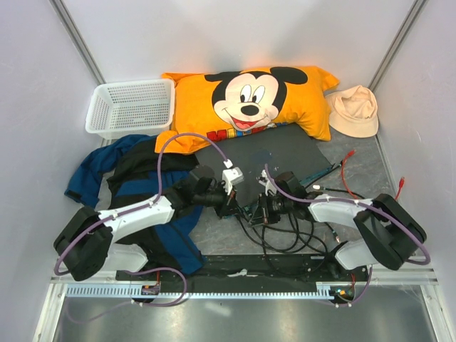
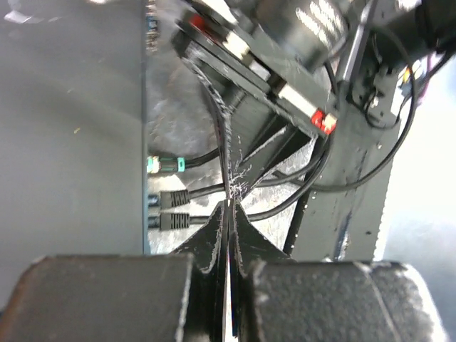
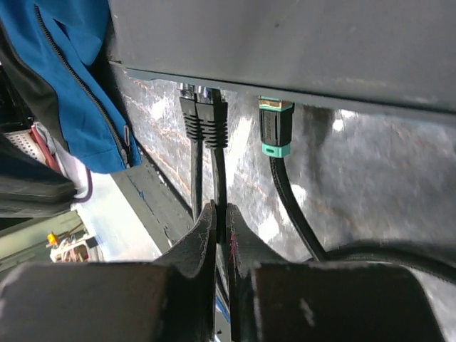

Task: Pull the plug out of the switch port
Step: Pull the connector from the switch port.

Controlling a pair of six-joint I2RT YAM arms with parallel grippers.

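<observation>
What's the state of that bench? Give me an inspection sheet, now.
Surface: grey table, partly covered.
Job's things: switch lying flat; two black plugs and a green-collared plug seated in its edge.
Clutter: Mickey pillow, white basket, beige hat, blue jacket.
Pincers: left pincer shut, nothing held; right pincer shut on black cable.
Cables: black loops before the switch; red-tipped leads at right.
Surroundings: pale walls.

I saw the grey table carrying the switch, an orange pillow, a white basket, a cream hat, a blue jacket and loose cables.
</observation>
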